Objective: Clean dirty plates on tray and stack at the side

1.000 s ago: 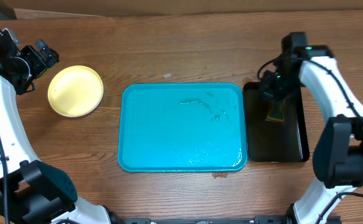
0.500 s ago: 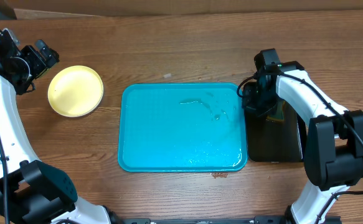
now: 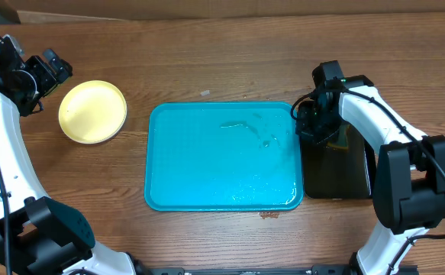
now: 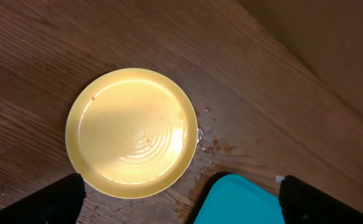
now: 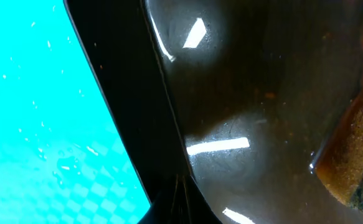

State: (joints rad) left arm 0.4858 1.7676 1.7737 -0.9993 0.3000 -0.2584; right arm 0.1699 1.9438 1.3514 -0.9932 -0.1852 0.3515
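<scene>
A single pale yellow plate (image 3: 92,112) lies flat on the wooden table (image 3: 230,65), well to the left of the turquoise tray (image 3: 222,156) and not touching it. Only this one plate can be made out from above. In the left wrist view its inner face shows faint concentric rings and a few tiny reddish specks near the rim, and small crumbs and droplets (image 4: 209,142) are scattered on the wood just beside its right edge. The left gripper (image 3: 54,69) hangs above the table near the plate's upper left, holding nothing, and its two fingers (image 4: 44,202) are spread wide at the bottom corners of its own camera's view. The tray's floor is wet and glossy, with thin dark streaks (image 3: 256,130) toward its upper right. Just beside the tray's right rim sits a narrow black tray (image 3: 336,176) holding murky water, with a brown sponge (image 5: 349,165) lying in it. The right gripper (image 3: 317,122) is low over that black tray's upper left corner, close to the turquoise rim – its jaws are together.
</scene>
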